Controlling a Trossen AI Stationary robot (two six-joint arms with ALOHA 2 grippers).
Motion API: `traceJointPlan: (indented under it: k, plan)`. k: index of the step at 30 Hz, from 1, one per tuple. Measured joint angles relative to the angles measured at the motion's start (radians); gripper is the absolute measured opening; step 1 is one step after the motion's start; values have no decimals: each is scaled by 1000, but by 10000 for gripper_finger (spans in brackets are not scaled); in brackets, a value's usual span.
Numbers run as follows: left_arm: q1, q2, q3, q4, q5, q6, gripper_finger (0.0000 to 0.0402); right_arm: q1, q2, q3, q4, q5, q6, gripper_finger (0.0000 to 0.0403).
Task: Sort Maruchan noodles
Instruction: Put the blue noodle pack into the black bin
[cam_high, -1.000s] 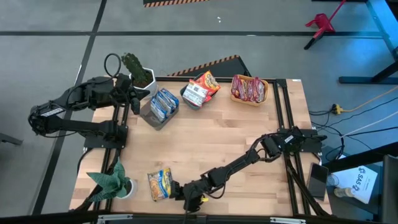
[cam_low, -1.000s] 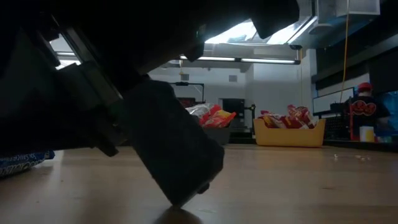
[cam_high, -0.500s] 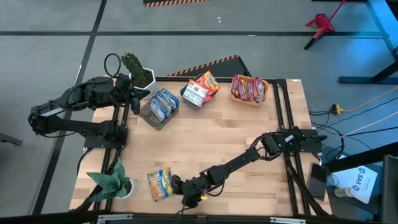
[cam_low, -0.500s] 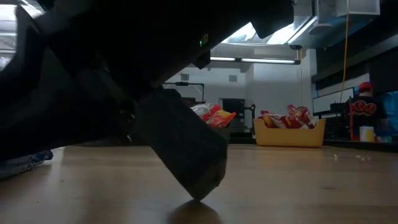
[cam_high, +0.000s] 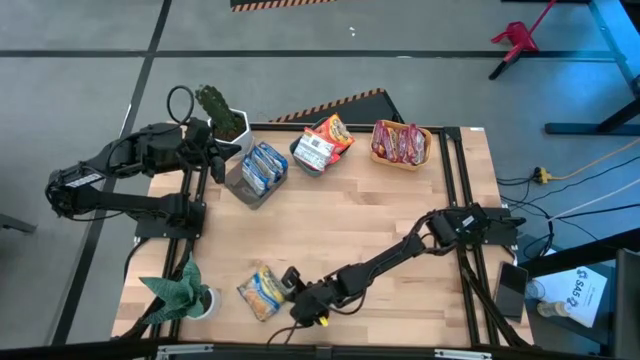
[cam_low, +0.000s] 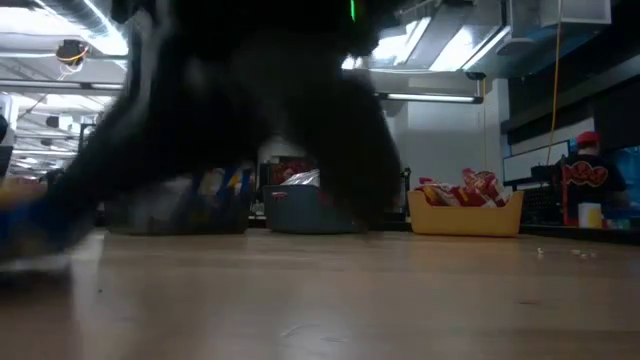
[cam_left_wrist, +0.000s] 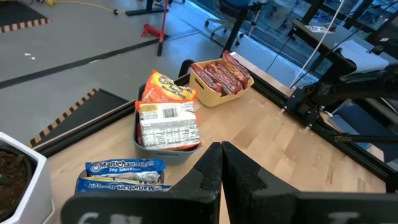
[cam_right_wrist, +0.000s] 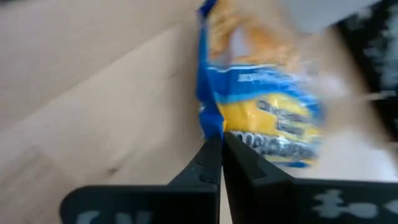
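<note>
One blue-and-yellow noodle packet is at the table's near left, with my right gripper shut on its right edge. In the right wrist view the packet fills the space beyond the shut fingers. My left gripper waits shut at the far left, beside the grey bin of blue packets. A dark bin holds orange and silver packets. A yellow bin holds red packets. My right gripper pinches the packet's blue sealed edge between its two fingers, coming low from the table's right side. The rest of the packet spreads out beyond the fingertips. Whether it is clear of the table I cannot tell.
A potted plant stands at the far left corner and another at the near left corner, close to the held packet. Bare wood lies between the bins and my right arm. A person in a red cap is in the room behind.
My right gripper has gone a little toward the far edge and has taken hold of the packet's right edge. The packet has turned about on the spot and now lies slanted.
</note>
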Motion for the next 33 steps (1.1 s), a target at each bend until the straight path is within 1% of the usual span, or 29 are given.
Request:
traceJointPlan:
  k: [8, 12, 17, 20, 24, 28, 33]
  plan:
    - [0, 0, 0, 1, 0, -2, 0, -47, -93, 3, -106, 56, 4, 0]
    - [0, 0, 0, 0, 0, -5, 0, -82, -152, 7, -96, 58, 2, 0]
    - [0, 0, 0, 0, 0, -5, 0, -140, -198, 6, -85, 58, -41, 0]
    - [0, 0, 0, 0, 0, -5, 0, -180, -212, 7, -67, 54, -51, 0]
    - [0, 0, 0, 0, 0, 3, 0, -227, -212, 8, -1, 23, -74, 0]
    - [0, 0, 0, 0, 0, 2, 0, -264, -212, 59, 9, 20, -112, 0]
    - [0, 0, 0, 0, 0, 2, 0, -318, -212, 162, 8, 20, -214, 0]
